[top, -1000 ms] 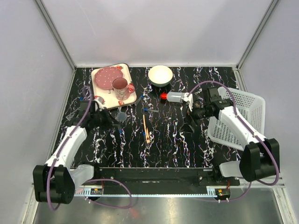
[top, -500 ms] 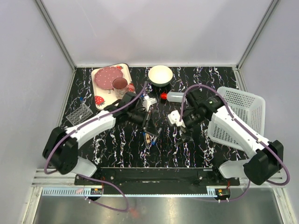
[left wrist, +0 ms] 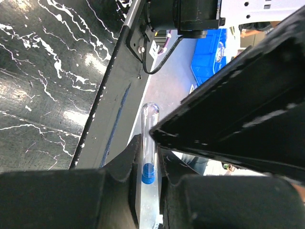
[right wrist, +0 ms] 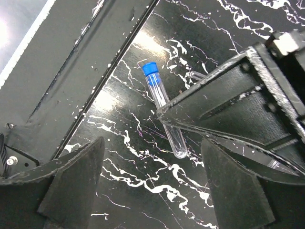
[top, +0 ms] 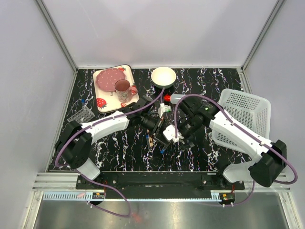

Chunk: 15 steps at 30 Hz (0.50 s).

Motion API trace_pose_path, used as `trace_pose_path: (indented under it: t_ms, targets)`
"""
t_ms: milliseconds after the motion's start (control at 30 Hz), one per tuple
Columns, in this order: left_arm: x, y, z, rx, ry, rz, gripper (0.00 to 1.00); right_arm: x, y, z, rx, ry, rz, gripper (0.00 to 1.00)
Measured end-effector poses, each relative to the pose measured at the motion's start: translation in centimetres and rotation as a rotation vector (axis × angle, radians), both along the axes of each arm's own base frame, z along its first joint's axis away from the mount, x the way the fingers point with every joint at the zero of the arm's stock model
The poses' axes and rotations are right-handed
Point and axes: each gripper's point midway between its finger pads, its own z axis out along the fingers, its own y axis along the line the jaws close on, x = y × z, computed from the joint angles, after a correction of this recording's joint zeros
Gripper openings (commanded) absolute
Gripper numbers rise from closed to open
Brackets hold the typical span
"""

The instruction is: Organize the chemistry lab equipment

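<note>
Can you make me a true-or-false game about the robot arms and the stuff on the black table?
1. The left gripper is pinching a blue-capped tube. True.
2. The pink mug sits inside the white basket. False: it stands on the strawberry tray.
3. The right gripper is open around the same tube, held in the air. True.
4. The clear rack is next to the basket. False: it is at the table's left edge, far from the basket.
</note>
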Motion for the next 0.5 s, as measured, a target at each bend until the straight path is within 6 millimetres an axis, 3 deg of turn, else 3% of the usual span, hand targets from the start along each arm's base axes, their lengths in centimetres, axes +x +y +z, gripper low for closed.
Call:
trace_pose_path:
  t_ms: [100,500]
  targets:
    - [0.1,-0.2,0.3,-0.013,-0.005,-0.005,0.12,-0.1,0.3,-0.7,-0.02,-0.018,0.012,0.77]
    - [-0.2,-0.4,0.7,-0.024,-0.002,-0.016,0.18,1.0,0.8,-2.0,-0.06,-0.089,0.009,0.29]
